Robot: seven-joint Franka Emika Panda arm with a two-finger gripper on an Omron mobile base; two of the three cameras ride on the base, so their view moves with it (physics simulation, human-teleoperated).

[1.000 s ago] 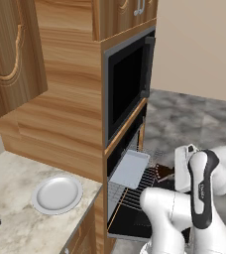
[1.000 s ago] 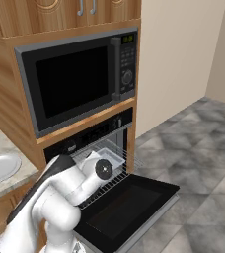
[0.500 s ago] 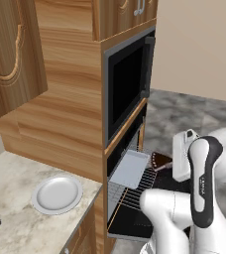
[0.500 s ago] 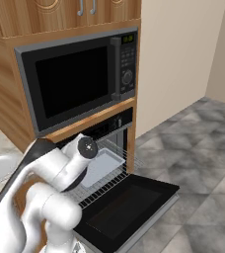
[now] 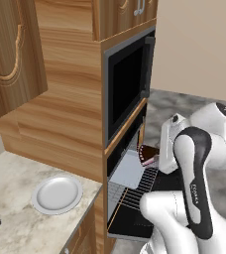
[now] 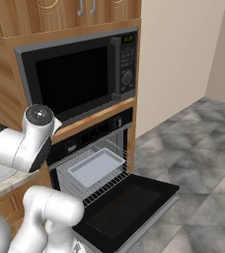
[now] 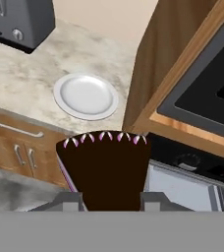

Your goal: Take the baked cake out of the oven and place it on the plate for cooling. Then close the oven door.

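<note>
The hand [image 7: 112,199] pinches the baked cake [image 7: 106,170] in the air outside the open oven [image 6: 97,163], and the plate [image 7: 86,96] lies ahead, near the desk's [image 7: 30,78] front edge.

One cake [image 7: 106,170], one plate [image 7: 86,96], one tray [image 6: 95,166]

Warm wood-grain kitchen cabinetry [image 5: 60,114] against plain beige walls [image 6: 178,54]. Grey marbled tile floor [image 6: 203,148]. Speckled beige stone countertop [image 7: 30,83], with a grey metal toaster [image 7: 20,19] at its far end.
</note>
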